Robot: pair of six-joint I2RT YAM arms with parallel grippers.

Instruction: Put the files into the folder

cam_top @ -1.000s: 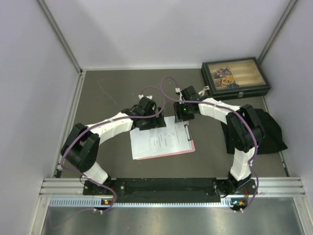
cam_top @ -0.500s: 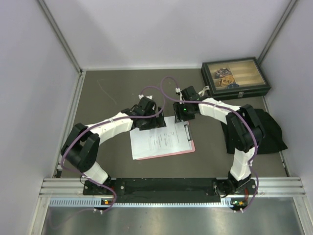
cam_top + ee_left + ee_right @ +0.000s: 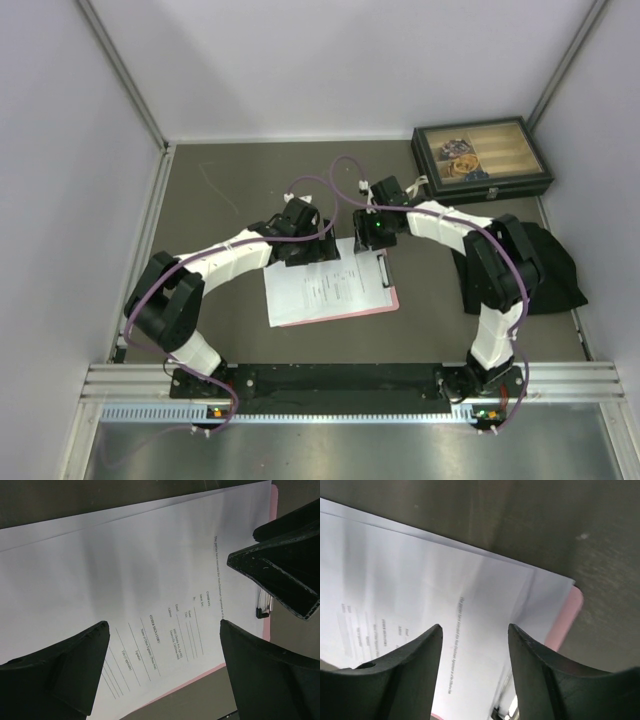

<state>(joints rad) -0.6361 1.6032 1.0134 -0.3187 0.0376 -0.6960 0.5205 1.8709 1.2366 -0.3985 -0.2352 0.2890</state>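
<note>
Little has changed in the last second. Our right end effector [image 3: 475, 626] parts its jaws slightly, now half open and empty, over the files [image 3: 318, 287] lying on the pink folder [image 3: 391, 297]. Our left end effector [image 3: 161, 627] hovers wide open, empty. We cannot tell whether the clip [image 3: 264, 608] grips them.

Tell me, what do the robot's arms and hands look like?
Both the left arm and right arm have white tube-shaped parts with chunky black joints. A thin purple cable loops along each. The left hand and right hand each have two black, wedge-shaped fingers. A tiny green light glows on the right arm.
</note>
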